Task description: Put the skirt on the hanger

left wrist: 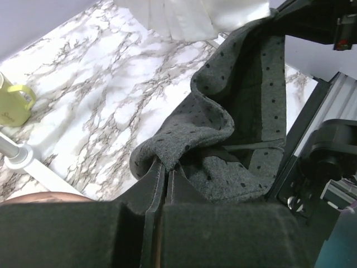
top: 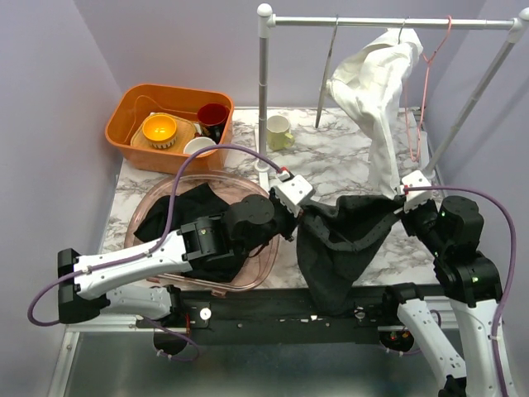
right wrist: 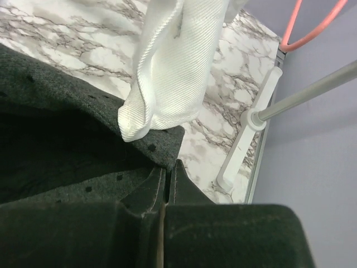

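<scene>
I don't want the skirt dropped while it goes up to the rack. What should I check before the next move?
1. Left gripper shut on the skirt edge: ok.
2. Right gripper shut on the opposite edge: ok.
3. Skirt spread between both grippers: ok.
4. Pink hanger bare on the rail: ok.
5. White garment clear of the skirt: not ok, its hem lies on the skirt beside the right gripper.
6. Skirt's lower part free of the table: cannot tell.

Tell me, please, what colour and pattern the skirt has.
The skirt is dark grey with small black dots, best seen in the left wrist view.
</scene>
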Available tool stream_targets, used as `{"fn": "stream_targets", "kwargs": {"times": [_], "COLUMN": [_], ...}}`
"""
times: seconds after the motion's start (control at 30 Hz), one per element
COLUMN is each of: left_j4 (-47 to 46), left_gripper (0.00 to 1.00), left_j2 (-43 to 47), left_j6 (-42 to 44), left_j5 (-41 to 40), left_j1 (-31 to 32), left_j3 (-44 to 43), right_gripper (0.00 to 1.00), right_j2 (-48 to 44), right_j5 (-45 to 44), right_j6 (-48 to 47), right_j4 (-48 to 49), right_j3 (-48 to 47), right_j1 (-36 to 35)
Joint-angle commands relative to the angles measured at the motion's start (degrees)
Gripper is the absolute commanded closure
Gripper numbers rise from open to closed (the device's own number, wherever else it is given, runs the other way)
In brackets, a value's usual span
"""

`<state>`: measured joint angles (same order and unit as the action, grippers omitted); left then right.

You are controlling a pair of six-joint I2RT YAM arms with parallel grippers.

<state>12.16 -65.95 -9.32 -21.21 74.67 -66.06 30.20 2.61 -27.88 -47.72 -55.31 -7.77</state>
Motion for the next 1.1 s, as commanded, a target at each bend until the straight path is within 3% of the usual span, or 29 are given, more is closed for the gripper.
{"fn": "stream_targets", "kwargs": {"times": [0.0,0.17,0.27,0.4,0.5,0.73,0.93,1.07], "left_j4": [-0.6,-8.4,-9.3,-8.4,-7.6,-2.7,-1.4,-0.7], "left_gripper": [1.00,1.00,1.00,1.00,1.00,0.96,0.97,1.00], "left_j2": [-0.3,-4.6,-8.7,-14.4,-15.2,-16.6,-15.7,-15.3], "left_j6": [-3.1,-6.3,-7.2,-7.5,-7.5,-5.7,-5.0,-4.9], "left_j5": [12.0,21.1,28.1,31.4,32.5,34.3,34.9,35.8], "left_j1": [-7.9,-14.4,-15.8,-15.9,-16.0,-16.0,-16.1,-16.1], "left_j3": [4.8,11.5,11.2,10.8,11.1,9.1,8.5,8.1], "right_gripper": [0.94,0.88,0.83,0.77,0.66,0.38,0.36,0.34], "right_j2": [0.2,1.4,2.8,2.7,0.7,-0.5,2.1,6.6], "right_j5": [-4.2,-5.7,-5.2,-5.2,-2.9,12.1,22.4,15.1], "right_j6": [-0.5,-1.1,-2.2,-3.8,-5.2,-9.1,-6.8,-0.7], "right_j4": [0.9,2.9,2.4,0.4,-3.6,-19.5,-23.2,-17.1], "right_j3": [3.5,9.9,11.6,12.9,11.6,-3.0,-17.4,-27.7], "right_j1": [0.4,0.7,1.1,1.7,1.9,3.9,6.4,7.5]}}
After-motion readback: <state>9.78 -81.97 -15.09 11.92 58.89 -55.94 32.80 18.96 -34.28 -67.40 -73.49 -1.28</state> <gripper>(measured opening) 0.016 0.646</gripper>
